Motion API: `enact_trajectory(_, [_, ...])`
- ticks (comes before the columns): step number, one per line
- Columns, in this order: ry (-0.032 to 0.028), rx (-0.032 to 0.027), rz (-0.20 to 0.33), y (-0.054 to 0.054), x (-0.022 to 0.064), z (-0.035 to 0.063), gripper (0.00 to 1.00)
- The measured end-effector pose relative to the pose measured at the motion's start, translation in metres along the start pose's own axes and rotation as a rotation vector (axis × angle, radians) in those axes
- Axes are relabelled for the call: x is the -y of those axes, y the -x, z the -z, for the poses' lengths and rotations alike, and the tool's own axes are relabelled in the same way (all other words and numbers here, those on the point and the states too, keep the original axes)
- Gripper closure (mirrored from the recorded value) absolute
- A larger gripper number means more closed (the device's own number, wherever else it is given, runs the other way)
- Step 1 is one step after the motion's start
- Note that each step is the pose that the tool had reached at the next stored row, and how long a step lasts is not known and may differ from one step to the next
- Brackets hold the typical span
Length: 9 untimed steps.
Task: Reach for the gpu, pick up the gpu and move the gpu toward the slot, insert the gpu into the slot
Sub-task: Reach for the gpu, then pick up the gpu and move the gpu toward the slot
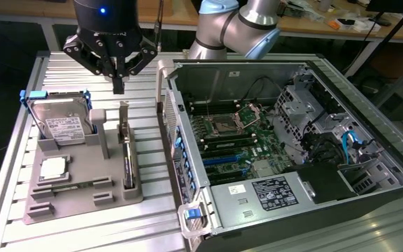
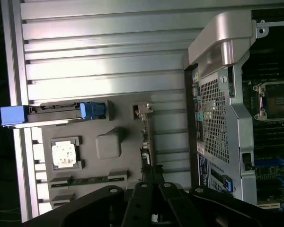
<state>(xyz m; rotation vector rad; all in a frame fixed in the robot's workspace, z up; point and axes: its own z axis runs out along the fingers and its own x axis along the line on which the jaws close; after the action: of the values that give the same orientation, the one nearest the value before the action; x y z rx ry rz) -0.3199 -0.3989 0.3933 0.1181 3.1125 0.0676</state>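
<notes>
The gpu is a thin dark card standing on edge in a grey holder tray, its grey metal bracket rising at the far end. In the wrist view the gpu appears edge-on. My gripper hangs above the tray's far end, just beyond the bracket and clear of it, with its fingers closed together on nothing. The same gripper has its tips over the card's edge in the wrist view. The blue slots lie on the motherboard inside the open computer case.
A silver hard drive with blue side rails stands in the tray at the exterior view's left, with a small square processor chip in front of it. The tray sits on a ribbed metal table. The case wall rises right beside the tray.
</notes>
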Motion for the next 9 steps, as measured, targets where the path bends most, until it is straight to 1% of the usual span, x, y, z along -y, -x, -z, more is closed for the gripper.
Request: enact_trajectory(9, [0.0,0.0,0.0,-0.0009,0.0001,0.0,0.89])
